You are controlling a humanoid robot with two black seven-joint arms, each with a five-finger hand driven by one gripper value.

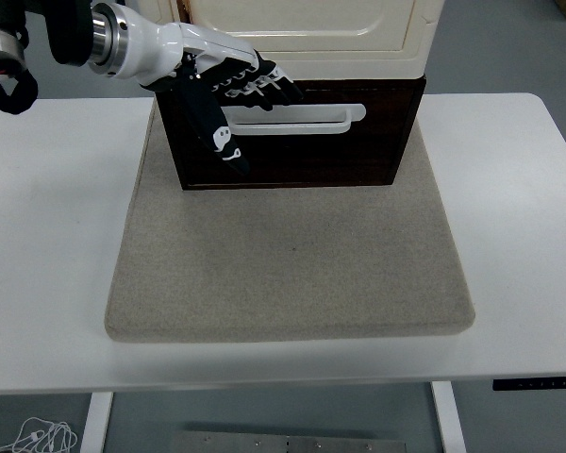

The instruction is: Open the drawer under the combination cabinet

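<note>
A grey felt mat (292, 274) is spread on the tabletop (57, 236). At its far edge, the dark drawer (292, 151) remains closed under the cream cabinet (311, 38). The left hand (228, 94), fingers spread and empty, is seen before the white handle (292, 120); a shallow hook could be expected to slip off.

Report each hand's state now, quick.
Left hand: open, fingers spread in front of the drawer's white handle, holding nothing.
Right hand: not in view.
</note>
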